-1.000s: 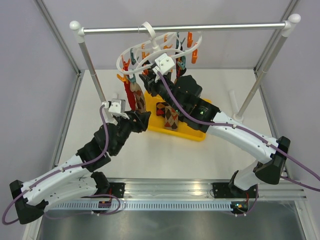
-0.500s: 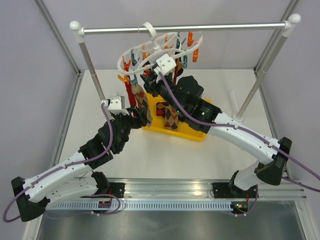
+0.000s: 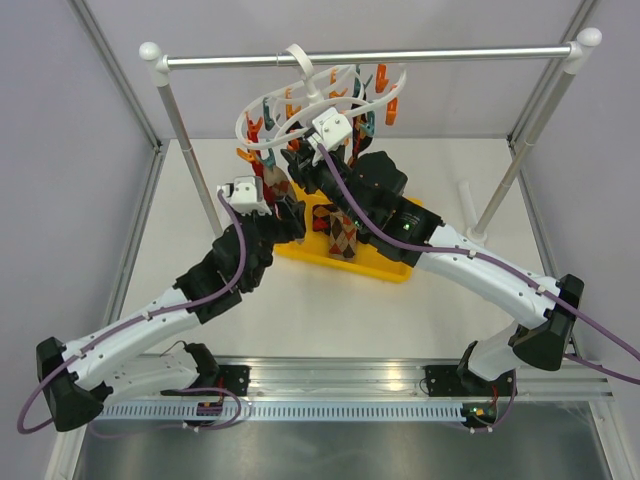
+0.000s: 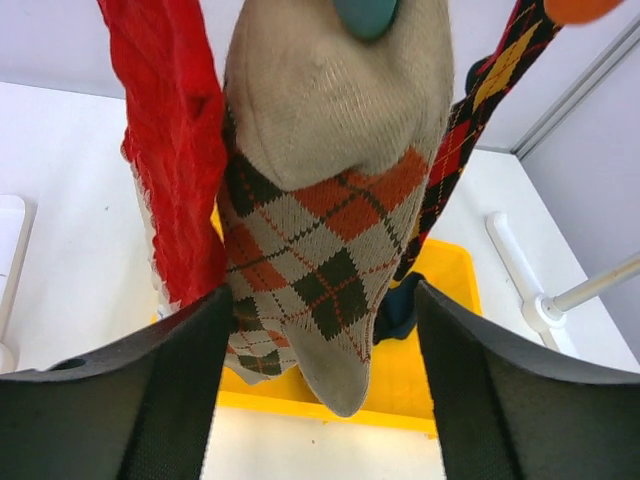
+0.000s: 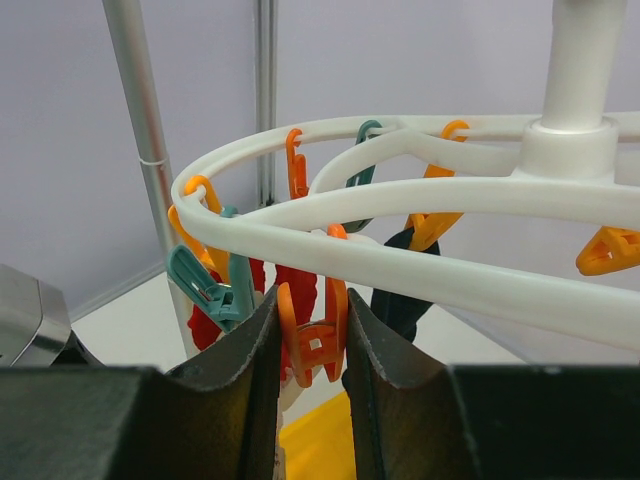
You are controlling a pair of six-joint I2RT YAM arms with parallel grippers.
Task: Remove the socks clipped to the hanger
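Now: left tool (image 4: 320, 300) spread, straddling beige argyle sock (image 4: 320, 230); next, shut firmly on fabric. Right tool (image 5: 310, 310) pinching orange peg (image 5: 312, 345), steadying hanger (image 5: 400, 200) w/ it; then pull straight down.

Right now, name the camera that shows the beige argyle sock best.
Left wrist: the beige argyle sock hangs large between the fingers of the left gripper. Top external shows only a small, partly hidden bit; right wrist shows only a sliver of it.

The top edge cuts off the beige argyle sock (image 4: 330, 200) and its teal peg (image 4: 365, 12), hiding their join from you. The right gripper (image 5: 312, 305) covers the orange peg's (image 5: 316, 350) sides, so you cannot tell whether it clips anything.
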